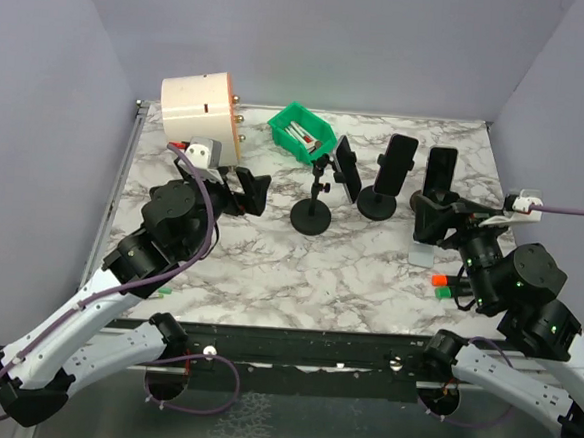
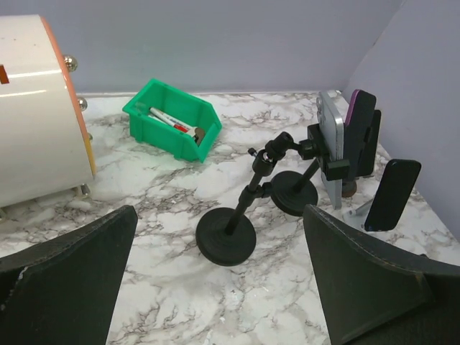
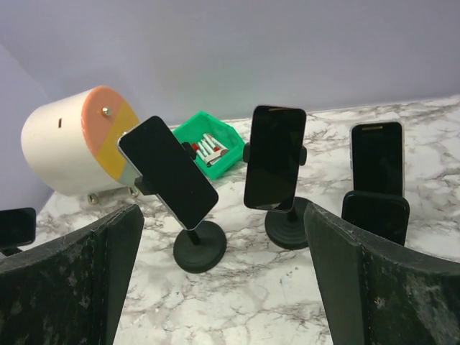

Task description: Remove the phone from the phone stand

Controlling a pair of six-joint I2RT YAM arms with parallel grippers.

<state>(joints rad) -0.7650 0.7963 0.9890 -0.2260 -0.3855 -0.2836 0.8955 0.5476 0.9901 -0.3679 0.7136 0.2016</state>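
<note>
Three black phones stand in stands along the back. The left phone point(image 1: 347, 170) is tilted in a clamp on a jointed black stand point(image 1: 311, 217); it also shows in the right wrist view point(image 3: 167, 172) and edge-on in the left wrist view point(image 2: 331, 138). The middle phone point(image 1: 399, 163) sits upright on a round-based stand point(image 1: 377, 203). The right phone point(image 1: 440, 173) stands behind my right gripper point(image 1: 439, 215), which is open and empty. My left gripper point(image 1: 251, 192) is open and empty, left of the jointed stand.
A green bin point(image 1: 302, 133) holding markers and a white and orange cylinder point(image 1: 201, 112) stand at the back left. A fourth dark phone point(image 3: 376, 215) leans on a small clear stand point(image 1: 422, 255) near my right gripper. Purple walls enclose the table.
</note>
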